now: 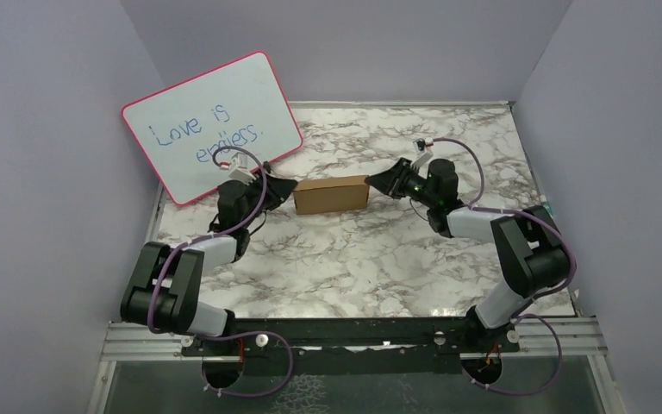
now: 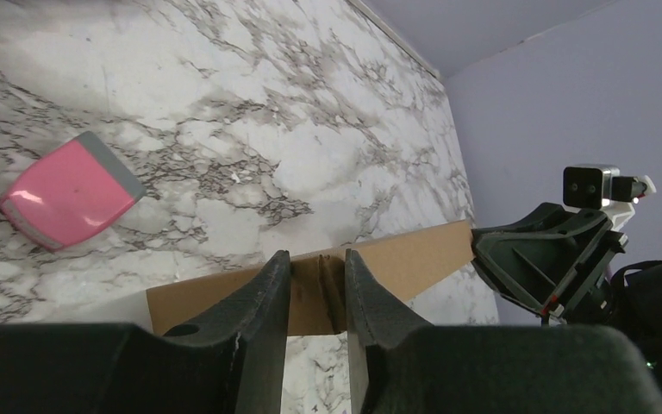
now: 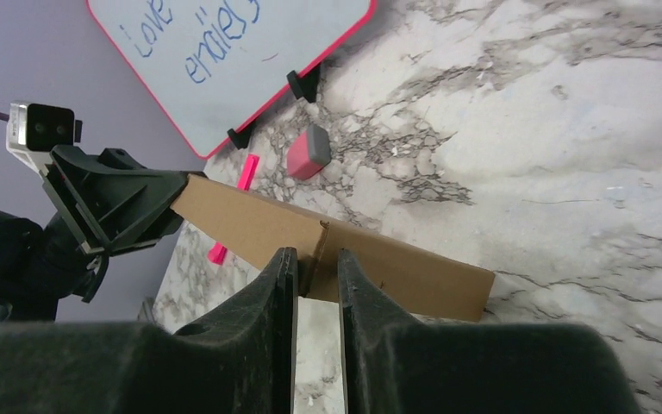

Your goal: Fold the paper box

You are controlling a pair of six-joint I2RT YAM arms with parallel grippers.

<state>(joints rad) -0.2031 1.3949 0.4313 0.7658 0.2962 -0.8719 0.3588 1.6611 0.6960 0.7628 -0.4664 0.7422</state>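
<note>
tools (image 2: 316, 260) (image 3: 316, 256) in narrow grip on paper box (image 1: 332, 195)

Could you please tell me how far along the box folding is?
Done: the paper box already stands as a brown block held above the table. In hand: the left gripper and right gripper each have an end flap between their jaws. Remaining: securing those ends.

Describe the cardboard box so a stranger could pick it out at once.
Above the marble table, look just right of the pink-framed whiteboard. The box sits between the left gripper and right gripper, one at each end. It is plain brown cardboard, unlike the pink eraser and pink marker nearby.
</note>
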